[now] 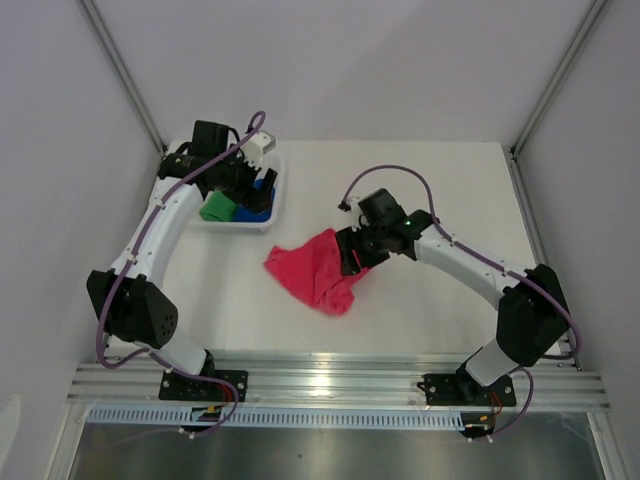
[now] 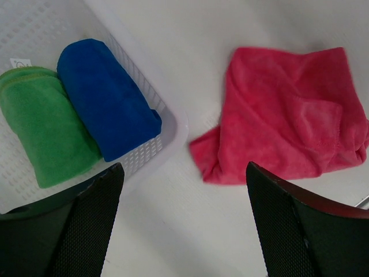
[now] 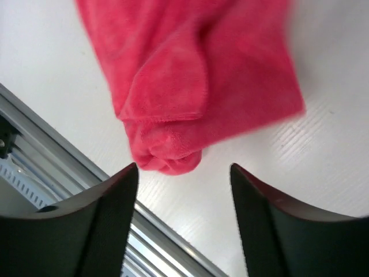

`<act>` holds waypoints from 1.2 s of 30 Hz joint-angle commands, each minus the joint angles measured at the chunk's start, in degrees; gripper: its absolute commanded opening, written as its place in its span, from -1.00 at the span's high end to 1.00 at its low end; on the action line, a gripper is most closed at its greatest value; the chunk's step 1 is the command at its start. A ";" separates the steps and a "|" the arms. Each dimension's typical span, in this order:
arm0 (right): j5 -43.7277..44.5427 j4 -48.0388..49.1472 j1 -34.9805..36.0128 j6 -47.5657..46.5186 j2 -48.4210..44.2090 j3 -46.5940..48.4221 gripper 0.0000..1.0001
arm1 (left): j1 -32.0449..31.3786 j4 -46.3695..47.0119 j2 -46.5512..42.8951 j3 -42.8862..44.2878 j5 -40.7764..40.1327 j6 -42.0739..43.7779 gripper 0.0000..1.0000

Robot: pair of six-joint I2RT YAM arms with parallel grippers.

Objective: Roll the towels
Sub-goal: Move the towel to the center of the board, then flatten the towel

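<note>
Left side first: my left gripper (image 2: 183,173) hangs with its jaws wide and nothing in them, over the spot where the rim of the white mesh basket (image 2: 176,118) meets the table (image 2: 259,29). In the basket the green towel (image 2: 46,124) and the blue towel (image 2: 106,104) lie rolled up side by side, touching, so I reckon those two are done. That leaves the pink-red towel (image 2: 288,115), crumpled and partly folded over on the table between the arms, near the basket but apart from it. My right gripper (image 3: 183,168) sits low over its right-hand edge, jaws apart, gripping nothing. Next I'd guess it wants spreading flat, maybe a corner each, before any rolling
</note>
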 commanded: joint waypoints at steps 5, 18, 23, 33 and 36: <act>0.88 5.34 -11.69 7.43 -11.56 -10.90 -0.43 | -4.64 -5.39 -0.13 1.18 7.29 3.74 -0.72; -5.70 24.86 -15.67 14.46 11.78 -7.51 -0.22 | -23.73 3.82 16.65 -1.90 -9.37 -4.77 -0.70; -8.78 29.43 -14.79 18.60 18.04 -7.33 -0.22 | -25.49 4.44 21.67 -1.80 -15.72 -6.27 -0.68; -11.42 31.37 -11.71 21.32 22.35 -6.62 -0.01 | -25.49 4.62 22.91 -6.37 -13.72 -5.39 0.16; -12.21 31.29 -12.33 21.33 20.51 -8.03 0.38 | -25.41 4.35 20.36 -6.99 -11.43 -4.87 0.90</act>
